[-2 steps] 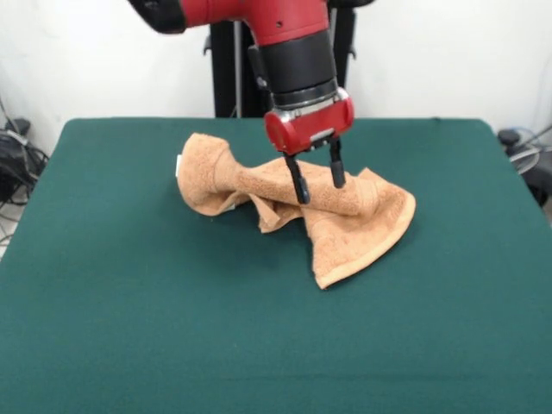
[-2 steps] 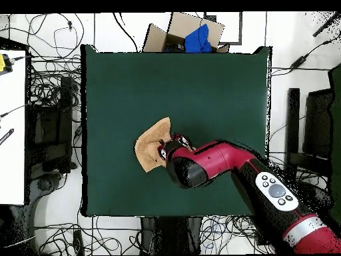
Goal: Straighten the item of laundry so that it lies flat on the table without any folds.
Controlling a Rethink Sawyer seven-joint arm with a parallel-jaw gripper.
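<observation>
While twisted into 1 roll at table (image 1: 103, 285) centre, towel (image 1: 362, 228) shows its flat corner toward 5 o'clock in the front view. Gripper (image 1: 316, 182): spread, straddling the roll, gripping nothing. Risk: closing there pinches several layers, dragging the bundle unflattened.

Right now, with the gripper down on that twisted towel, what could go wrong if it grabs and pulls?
1. The gripper stands open over the rolled ridge of the towel; shutting there may pinch several layers, so a pull would likely drag the bundle across the table rather than unfold it.
2. The front view shows the left end twisted and folded under; pulling from the middle could tighten that twist.
</observation>
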